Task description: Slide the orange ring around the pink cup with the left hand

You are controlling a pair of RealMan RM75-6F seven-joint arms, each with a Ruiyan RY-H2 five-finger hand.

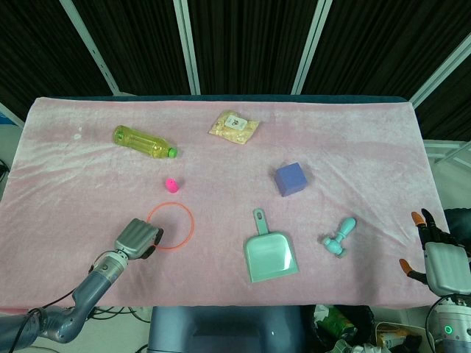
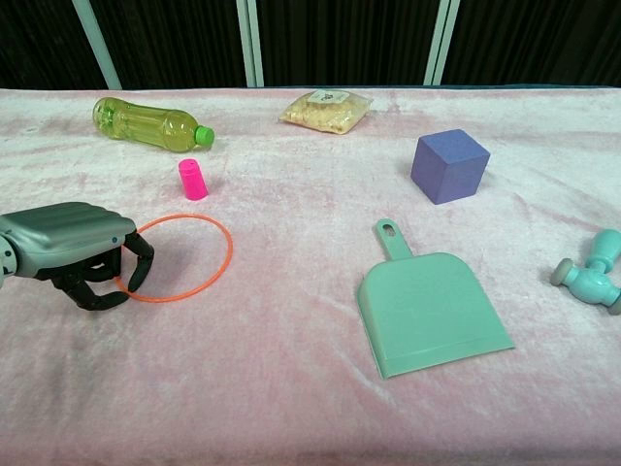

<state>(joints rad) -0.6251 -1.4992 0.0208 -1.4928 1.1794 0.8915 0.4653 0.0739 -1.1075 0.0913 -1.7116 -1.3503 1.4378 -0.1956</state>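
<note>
The thin orange ring [image 1: 192,223] [image 2: 229,254] lies flat on the pink cloth, near the front left. A small pink cup [image 1: 171,184] [image 2: 193,180] stands just beyond the ring's far edge, outside it. My left hand [image 1: 137,238] [image 2: 73,248] sits at the ring's left rim, its fingers curled down over the wire, with one fingertip inside the loop. My right hand [image 1: 441,257] hovers off the table's front right corner with fingers spread and nothing in it; the chest view does not show it.
A yellow bottle [image 1: 144,142] [image 2: 146,122] lies behind the cup. A snack bag [image 1: 234,127] [image 2: 327,110] is at the back centre. A blue cube [image 1: 291,179] [image 2: 448,166], a teal dustpan [image 1: 269,254] [image 2: 427,311] and a teal toy [image 1: 339,237] [image 2: 592,272] lie to the right.
</note>
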